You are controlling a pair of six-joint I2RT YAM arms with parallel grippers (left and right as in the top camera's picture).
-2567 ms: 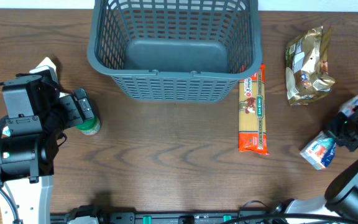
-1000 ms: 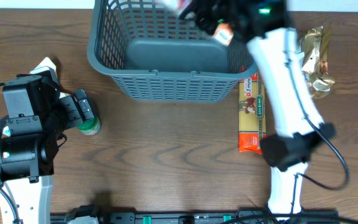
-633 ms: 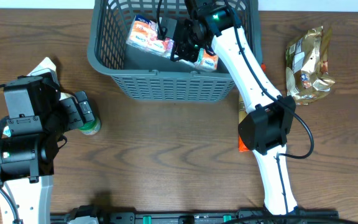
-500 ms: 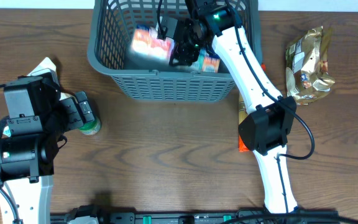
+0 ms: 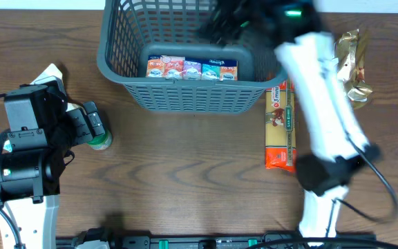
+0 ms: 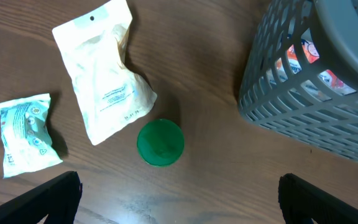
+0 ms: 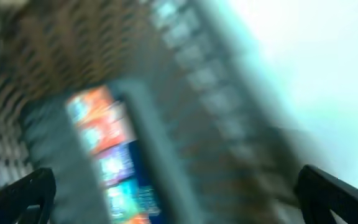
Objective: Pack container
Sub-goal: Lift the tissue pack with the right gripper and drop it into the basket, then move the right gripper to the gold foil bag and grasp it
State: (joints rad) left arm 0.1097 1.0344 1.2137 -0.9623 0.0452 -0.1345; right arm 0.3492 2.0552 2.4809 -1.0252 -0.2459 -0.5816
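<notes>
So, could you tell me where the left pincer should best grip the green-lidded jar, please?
Around its sides below the lid, coming straight down from above. The green-lidded jar seems to stand upright, round top up; the white pouch lies close on one side, so close across the free sides.

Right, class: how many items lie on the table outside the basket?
5: green-lidded jar, white pouch and teal packet left of the basket; pasta pack and gold bag to its right. Others may be hidden.

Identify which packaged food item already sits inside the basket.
The row of small colourful cartons, lying on the floor of the container against its near wall. The pasta packet and gold pouch lie outside on the table.
</notes>
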